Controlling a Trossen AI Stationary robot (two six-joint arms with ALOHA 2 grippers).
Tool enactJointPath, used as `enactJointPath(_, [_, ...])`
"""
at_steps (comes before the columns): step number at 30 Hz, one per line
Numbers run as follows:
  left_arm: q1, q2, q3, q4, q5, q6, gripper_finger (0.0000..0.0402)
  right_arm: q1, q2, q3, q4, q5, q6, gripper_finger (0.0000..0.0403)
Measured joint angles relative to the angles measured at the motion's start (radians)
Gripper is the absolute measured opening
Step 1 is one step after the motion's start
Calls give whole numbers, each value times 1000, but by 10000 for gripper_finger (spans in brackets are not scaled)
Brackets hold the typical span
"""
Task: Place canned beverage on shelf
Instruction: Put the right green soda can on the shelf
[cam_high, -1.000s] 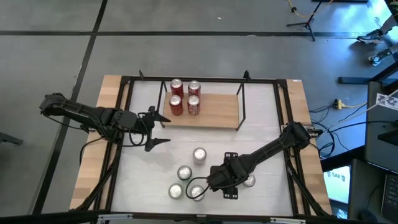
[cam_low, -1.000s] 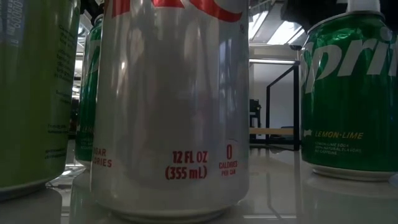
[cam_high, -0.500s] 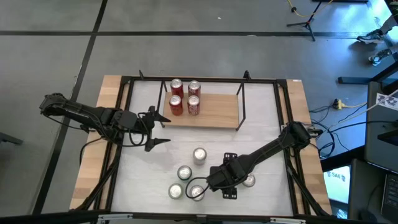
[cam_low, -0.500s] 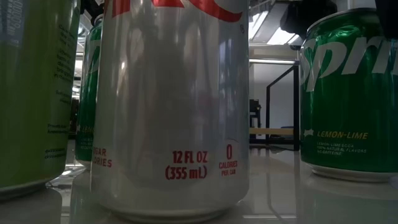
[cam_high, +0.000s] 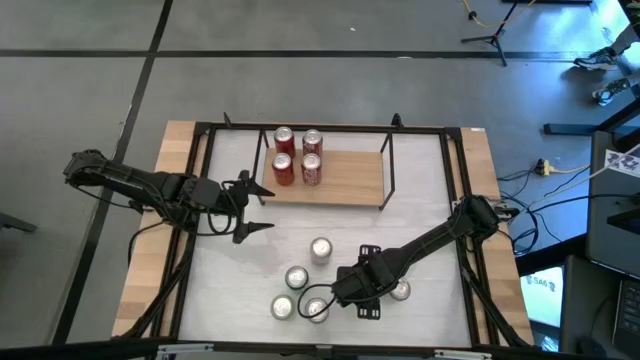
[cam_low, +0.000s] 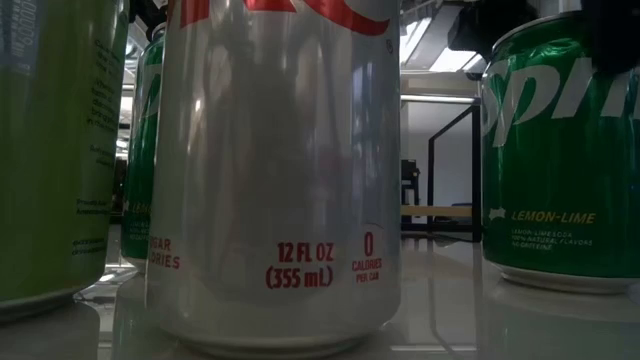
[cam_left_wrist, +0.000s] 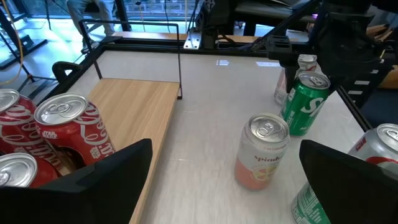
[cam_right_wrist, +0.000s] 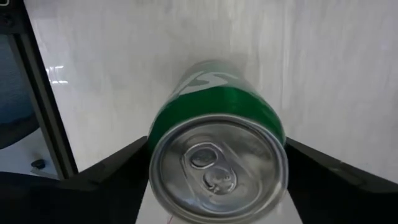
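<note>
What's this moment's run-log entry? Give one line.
right gripper shut on green Sprite can, can on table | left gripper open, beside shelf | shelf holds four red cans

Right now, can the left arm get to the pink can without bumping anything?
Probably yes. The left end effector hangs open by the shelf, and the pink can stands apart from the other cans with bare table between them.

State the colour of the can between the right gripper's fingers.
Green, with a silver top; the can shows best in the right wrist view.
</note>
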Motion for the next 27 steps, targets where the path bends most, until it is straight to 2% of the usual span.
enactJointPath(4, [0, 0, 0, 0, 0, 0, 396, 0, 0, 0, 1, 5, -6, 285])
enactJointPath(10, [0, 0, 0, 0, 0, 0, 396, -5, 0, 0, 17, 3, -33, 288])
enactJointPath(14, [0, 0, 0, 0, 0, 0, 396, -22, 0, 0, 26, -35, -54, 299])
enactJointPath(19, [0, 0, 0, 0, 0, 0, 396, -53, 0, 2, 25, -75, -109, 286])
enactJointPath(27, [0, 0, 0, 0, 0, 0, 396, -94, 0, 65, -43, -81, -212, 293])
